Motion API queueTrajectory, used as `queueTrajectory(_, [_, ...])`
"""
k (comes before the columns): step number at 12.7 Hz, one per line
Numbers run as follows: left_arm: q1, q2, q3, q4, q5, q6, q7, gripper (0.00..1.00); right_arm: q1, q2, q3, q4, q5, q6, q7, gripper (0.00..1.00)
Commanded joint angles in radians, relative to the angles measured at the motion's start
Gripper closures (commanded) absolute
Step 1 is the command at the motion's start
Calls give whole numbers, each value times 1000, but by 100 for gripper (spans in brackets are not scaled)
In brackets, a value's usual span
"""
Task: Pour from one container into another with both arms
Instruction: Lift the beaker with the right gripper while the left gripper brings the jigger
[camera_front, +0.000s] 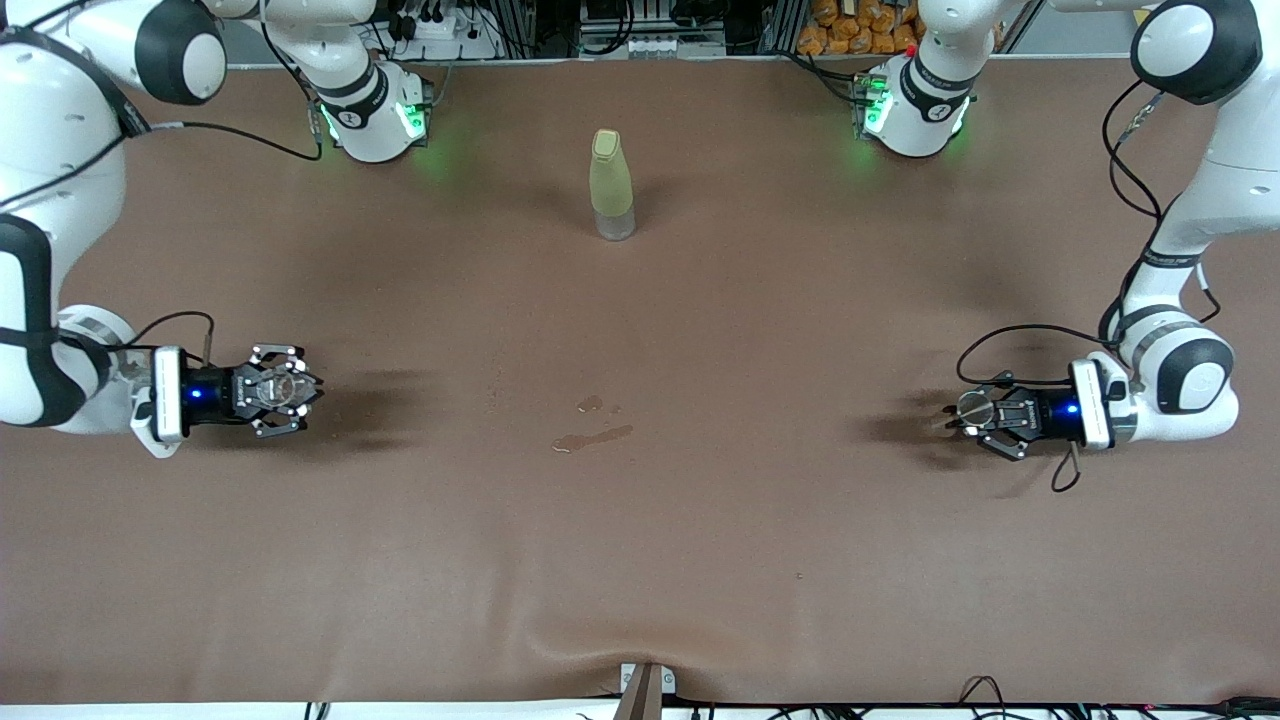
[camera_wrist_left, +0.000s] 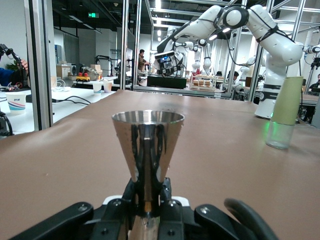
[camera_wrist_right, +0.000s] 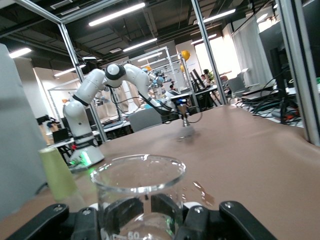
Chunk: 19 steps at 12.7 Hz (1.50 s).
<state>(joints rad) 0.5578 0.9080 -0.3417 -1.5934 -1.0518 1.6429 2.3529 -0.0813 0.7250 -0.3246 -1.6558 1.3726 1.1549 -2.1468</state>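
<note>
Front: left end effector (camera_front: 968, 415) grips steel jigger (camera_front: 972, 406), right end effector (camera_front: 290, 390) grips glass beaker (camera_front: 281, 388), at opposite tabletop (camera_front: 640, 560) ends; left wrist: jigger upright; right wrist: beaker upright, so bring rims together w/ slow tilt.

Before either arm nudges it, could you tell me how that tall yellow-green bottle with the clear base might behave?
The tall yellow-green bottle would probably tip easily, standing tall on a narrow foot. Its smooth body looks slippery, and likely light.

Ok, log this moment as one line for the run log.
left hand: shut on metal jigger | right hand: shut on glass beaker | yellow bottle: upright, untouched | spill: mid-table | pour: not started
</note>
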Motion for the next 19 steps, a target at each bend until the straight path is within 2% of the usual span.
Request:
queueTrajectory(1, [-39,-21,0,-19,-54,26,-7,100,35,-134,-37,-42,-46,-8,137,100])
queueTrajectory(6, [-64,-26,-2,-20,-70,38,-6,100,110,-261,-39,-87,-32,14,307,100])
queueTrajectory(8, [-67,-26,-3,-22,-70,38,-4,100,150,-295,-39,-120,-17,67,328,100])
queueTrajectory(12, [-70,-27,-25,-39,-71,41,-6,100,254,-349,-39,-218,94,167,328,100])
queueTrajectory(14, [-68,-40,-80,-63,-86,104,-20,100,305,-386,-39,-275,140,228,328,100])
queueTrajectory(17, [-100,-40,-169,-88,-169,275,-18,100,369,-403,-34,-326,203,284,317,100])
queueTrajectory(19, [-178,-32,-177,-86,-241,368,-4,100,403,-406,-25,-363,246,301,305,100])
